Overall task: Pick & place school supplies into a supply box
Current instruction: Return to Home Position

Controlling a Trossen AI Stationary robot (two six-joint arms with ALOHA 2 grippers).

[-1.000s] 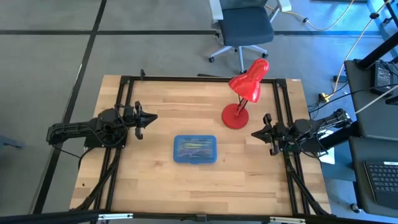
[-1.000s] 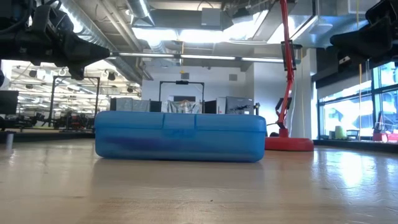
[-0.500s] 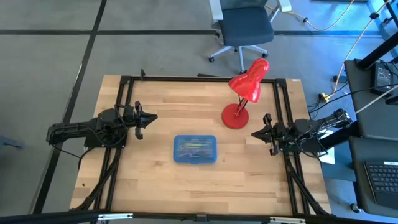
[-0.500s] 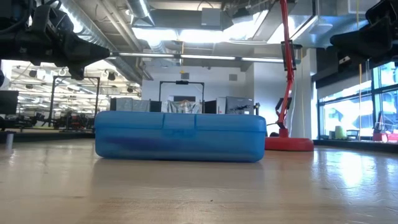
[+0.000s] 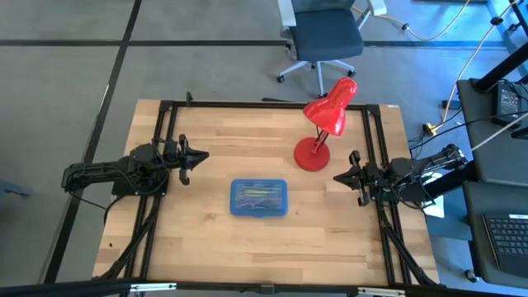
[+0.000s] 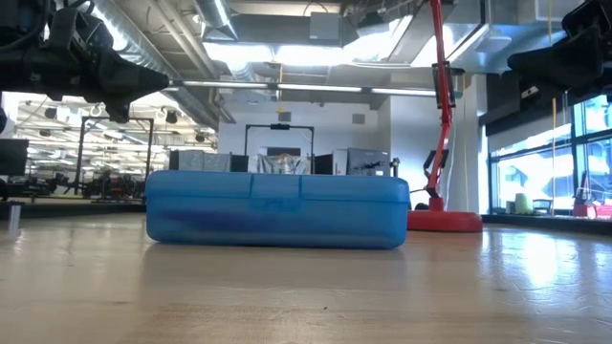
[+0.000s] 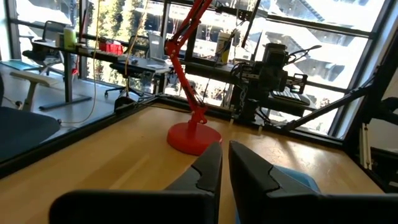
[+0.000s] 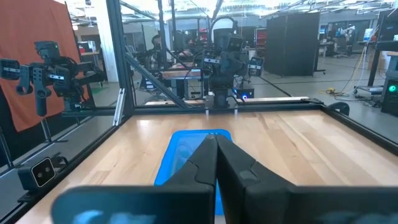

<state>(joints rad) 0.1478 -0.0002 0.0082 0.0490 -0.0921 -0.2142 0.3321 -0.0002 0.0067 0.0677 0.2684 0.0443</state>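
Supply box (image 5: 258, 198) closed mid-table; left claw (image 5: 204, 155), right claw (image 5: 336, 176) flanking, well apart

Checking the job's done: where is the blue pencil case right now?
In the high view the blue pencil case lies closed at mid-table, between the left tool and the right tool, touching neither; the red lamp is its nearest neighbour.

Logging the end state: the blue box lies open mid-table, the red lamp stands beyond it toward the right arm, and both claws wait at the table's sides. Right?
Not quite. The blue box is closed, lid flat down, as the low view shows. The rest holds: it lies mid-table, the red lamp beyond it toward the right arm, the left claw and right claw at the sides.
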